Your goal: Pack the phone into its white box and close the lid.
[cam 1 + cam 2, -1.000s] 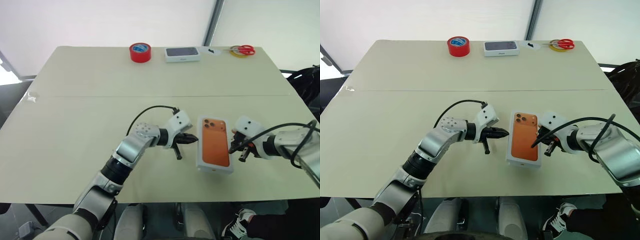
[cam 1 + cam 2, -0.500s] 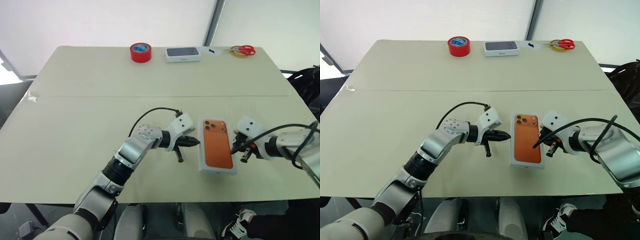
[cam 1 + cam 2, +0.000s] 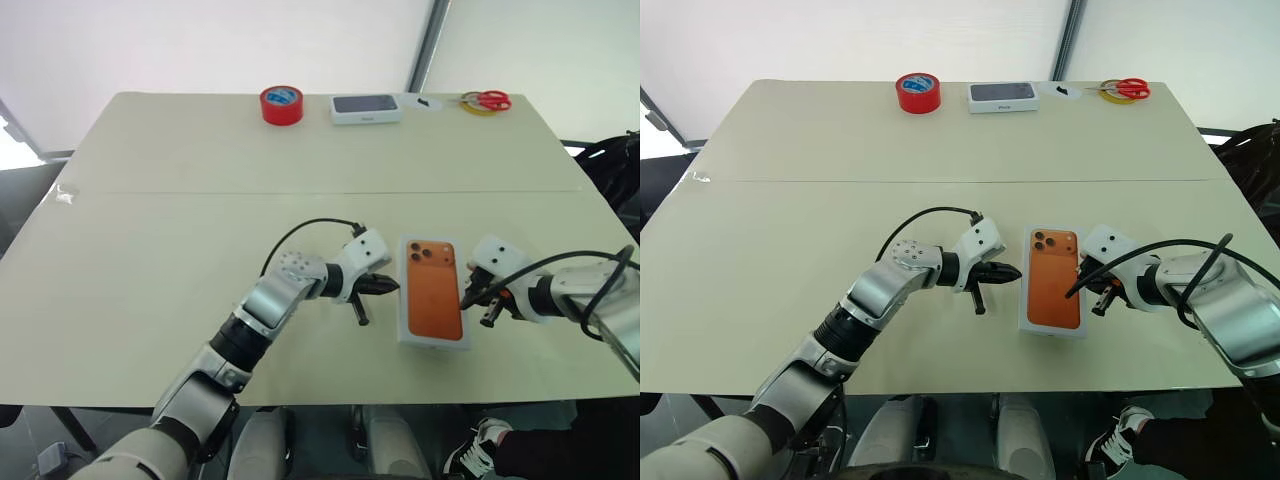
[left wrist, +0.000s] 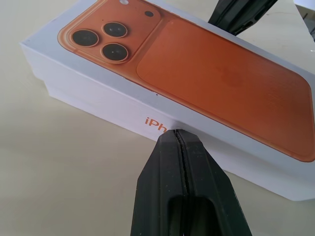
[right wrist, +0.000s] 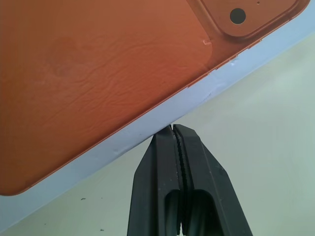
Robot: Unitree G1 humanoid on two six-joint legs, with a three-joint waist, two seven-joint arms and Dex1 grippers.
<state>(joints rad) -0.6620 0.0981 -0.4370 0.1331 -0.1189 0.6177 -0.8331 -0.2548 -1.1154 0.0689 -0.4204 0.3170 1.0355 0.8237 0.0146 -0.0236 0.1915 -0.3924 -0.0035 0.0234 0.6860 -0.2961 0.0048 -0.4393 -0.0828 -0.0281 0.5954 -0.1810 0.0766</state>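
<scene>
Now, with the lid (image 3: 434,291) seated over the white box (image 4: 123,118) near the front edge of the table (image 3: 150,220), my left fingers (image 3: 392,287) and right fingers (image 3: 466,297) bracket its two long sides, each pair pressed together and holding nothing. The phone itself is hidden, presumably packed beneath the printed orange cover. My left tips sit at the side wall by the lettering; my right tips meet the opposite edge. Squaring the lid calls for equal, gentle pushes from both sides, kept low on the walls, so the box neither skids nor tilts. A seam along the wall suggests the lid may still need pressing down flat.
</scene>
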